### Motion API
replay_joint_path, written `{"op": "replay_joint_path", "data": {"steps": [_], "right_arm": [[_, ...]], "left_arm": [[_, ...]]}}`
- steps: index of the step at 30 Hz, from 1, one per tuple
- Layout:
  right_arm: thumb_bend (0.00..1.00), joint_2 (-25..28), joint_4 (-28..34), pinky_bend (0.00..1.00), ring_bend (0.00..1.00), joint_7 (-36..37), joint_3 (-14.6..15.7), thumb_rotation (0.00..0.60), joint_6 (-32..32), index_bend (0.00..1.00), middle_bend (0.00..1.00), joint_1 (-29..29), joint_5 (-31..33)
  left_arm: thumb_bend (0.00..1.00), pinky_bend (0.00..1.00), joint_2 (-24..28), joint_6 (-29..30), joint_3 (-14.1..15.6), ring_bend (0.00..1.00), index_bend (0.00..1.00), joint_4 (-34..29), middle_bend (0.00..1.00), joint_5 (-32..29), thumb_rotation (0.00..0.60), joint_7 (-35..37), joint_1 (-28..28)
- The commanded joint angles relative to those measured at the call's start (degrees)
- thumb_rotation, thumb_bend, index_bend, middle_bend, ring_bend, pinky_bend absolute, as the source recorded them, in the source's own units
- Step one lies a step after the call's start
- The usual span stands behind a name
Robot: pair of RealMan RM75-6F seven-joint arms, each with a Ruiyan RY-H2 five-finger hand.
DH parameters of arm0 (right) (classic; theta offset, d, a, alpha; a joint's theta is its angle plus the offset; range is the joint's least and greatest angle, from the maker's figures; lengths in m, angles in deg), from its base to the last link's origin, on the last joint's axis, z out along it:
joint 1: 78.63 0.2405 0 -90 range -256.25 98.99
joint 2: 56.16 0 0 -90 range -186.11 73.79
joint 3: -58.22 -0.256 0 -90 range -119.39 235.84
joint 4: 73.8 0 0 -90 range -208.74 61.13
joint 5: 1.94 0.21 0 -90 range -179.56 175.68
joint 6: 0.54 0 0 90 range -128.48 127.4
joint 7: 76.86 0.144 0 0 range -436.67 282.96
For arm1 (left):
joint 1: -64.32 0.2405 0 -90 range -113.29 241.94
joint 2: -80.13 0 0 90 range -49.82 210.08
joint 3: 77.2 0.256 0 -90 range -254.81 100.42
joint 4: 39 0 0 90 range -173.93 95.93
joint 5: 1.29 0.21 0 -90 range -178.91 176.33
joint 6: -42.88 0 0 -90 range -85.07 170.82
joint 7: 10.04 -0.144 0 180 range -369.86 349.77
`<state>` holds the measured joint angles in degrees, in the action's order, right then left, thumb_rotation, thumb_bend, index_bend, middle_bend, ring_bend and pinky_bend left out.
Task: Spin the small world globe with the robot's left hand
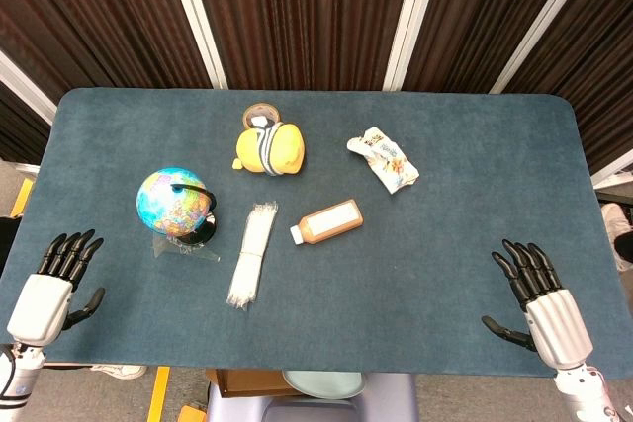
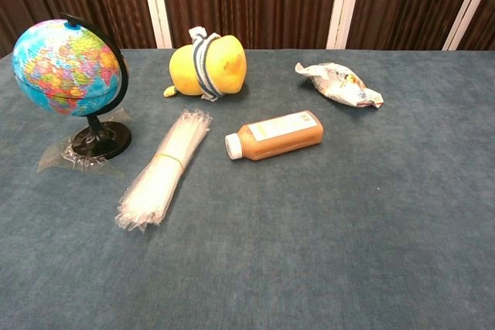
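Dark slatted panels with white uprights stand behind a table [image 1: 475, 363] covered in blue-grey felt with rounded far corners. On its left part stands the globe [image 1: 172, 200], upright on a black stand with a black arc, its foot resting on a scrap of clear plastic wrap [image 1: 188, 247]. The left hand [image 1: 57, 284] lies at the near left edge, just nearer than the globe and apart from it, fingers open but close together, holding nothing. The right hand [image 1: 534, 294] lies near the near right edge, well apart from every object, fingers likewise open and empty. Bare felt runs wide along the whole near side and over the right half. Just right of the globe lies a bundle of clear straws [image 1: 251, 255] held by a yellow band, then a bottle [image 1: 329, 221] of brown liquid on its side with a white cap and a pale label whose writing is too small to read. Beyond them sit a yellow plush toy [image 1: 268, 146] with a striped band and a crumpled snack wrapper [image 1: 384, 159], its print illegible. A small round disc [image 1: 260, 113] behind the toy shows only from the head; the chest view shows no hands, but gives the globe's coloured countries clearly.
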<state>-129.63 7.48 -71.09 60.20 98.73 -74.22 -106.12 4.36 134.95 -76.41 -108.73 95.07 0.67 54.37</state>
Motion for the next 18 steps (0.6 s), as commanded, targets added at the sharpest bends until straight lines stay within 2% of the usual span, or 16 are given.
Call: {"op": "replay_joint_path", "data": {"steps": [1, 5, 8, 14, 16, 18], "right_arm": [[0.21, 0.3, 0.16, 0.0, 0.0, 0.36, 0.14, 0.6, -0.2, 0.0, 0.0, 0.02, -0.05], [0.21, 0.95, 0.76, 0.0, 0.0, 0.5, 0.38, 0.6, -0.2, 0.0, 0.0, -0.21, -0.1], [0.21, 1.44, 1.15, 0.0, 0.0, 0.97, 0.59, 0.6, 0.02, 0.0, 0.0, -0.41, -0.3], [0.21, 2.11, 1.6, 0.0, 0.0, 2.44, 0.9, 0.6, -0.66, 0.0, 0.0, -0.21, -0.39], [0.21, 2.31, 1.75, 0.0, 0.0, 3.12, 1.05, 0.6, -1.16, 0.0, 0.0, -0.01, -0.37], [0.21, 2.62, 2.02, 0.0, 0.0, 4.07, 1.22, 0.6, -1.46, 0.0, 0.0, 0.11, -0.36]], "left_arm": [[0.41, 0.0, -0.12, -0.12, 0.21, 0.0, 0.0, -0.55, 0.0, 0.16, 0.6, -0.24, 0.08], [0.41, 0.0, -0.34, -0.72, 0.55, 0.0, 0.0, -1.88, 0.0, 0.02, 0.6, 1.93, 0.03], [0.41, 0.0, -0.93, -2.07, 0.54, 0.0, 0.0, -4.26, 0.0, -0.79, 0.6, 7.22, -0.46], [0.39, 0.0, -2.69, -5.35, -2.25, 0.0, 0.0, -7.8, 0.0, -2.19, 0.6, 26.08, -4.61], [0.39, 0.0, -3.05, -7.11, -4.06, 0.0, 0.0, -8.68, 0.0, -3.92, 0.6, 29.99, -6.24], [0.38, 0.0, -3.98, -8.84, -6.18, 0.0, 0.0, -8.66, 0.0, -6.15, 0.6, 30.86, -7.73]]}}
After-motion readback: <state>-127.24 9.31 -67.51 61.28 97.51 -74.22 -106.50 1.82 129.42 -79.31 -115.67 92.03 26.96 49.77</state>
